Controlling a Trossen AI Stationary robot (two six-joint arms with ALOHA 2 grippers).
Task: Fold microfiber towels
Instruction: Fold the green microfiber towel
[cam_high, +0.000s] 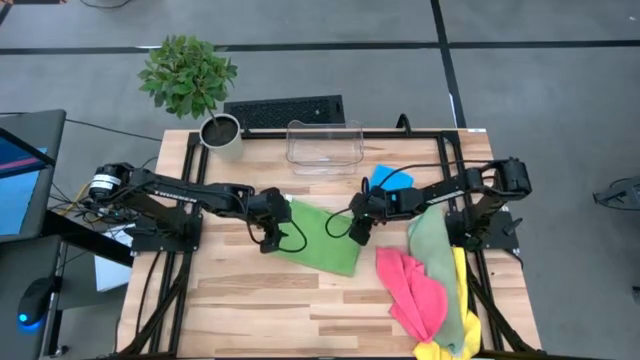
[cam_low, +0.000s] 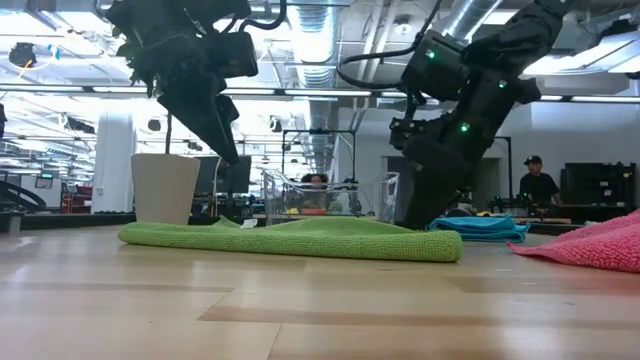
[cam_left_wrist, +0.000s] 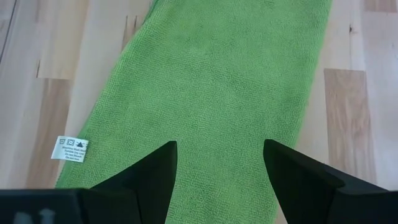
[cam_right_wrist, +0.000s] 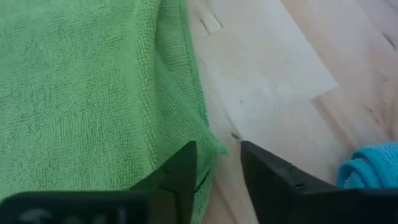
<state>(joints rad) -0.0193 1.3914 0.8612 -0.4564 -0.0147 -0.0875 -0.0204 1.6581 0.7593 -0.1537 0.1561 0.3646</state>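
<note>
Open-plan lab: exposed ceiling ducts (cam_low: 315, 25), distant workbenches (cam_low: 520, 212).

bright cloths on pale striped wood

green towel (cam_high: 322, 236) with a white tag (cam_left_wrist: 69, 148); blue towel (cam_high: 390, 179); pink towel (cam_high: 412, 288); sage towel (cam_high: 432, 240); yellow towel (cam_high: 459, 300); light plank table (cam_high: 260, 295); clear bin (cam_high: 324, 146); white pot (cam_high: 222, 134); black keyboard (cam_high: 284, 110).

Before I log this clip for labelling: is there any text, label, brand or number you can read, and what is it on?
White care tag at the edge of the bright green towel: a row of small symbols and lines of print, too small to read.
Black keyboard behind the clear plastic bin: key legends not legible.
Nothing else readable: the white brand lettering along the left arm is too small to make out in full, and no brand or number shows on the white plant pot or the other towels.
</note>
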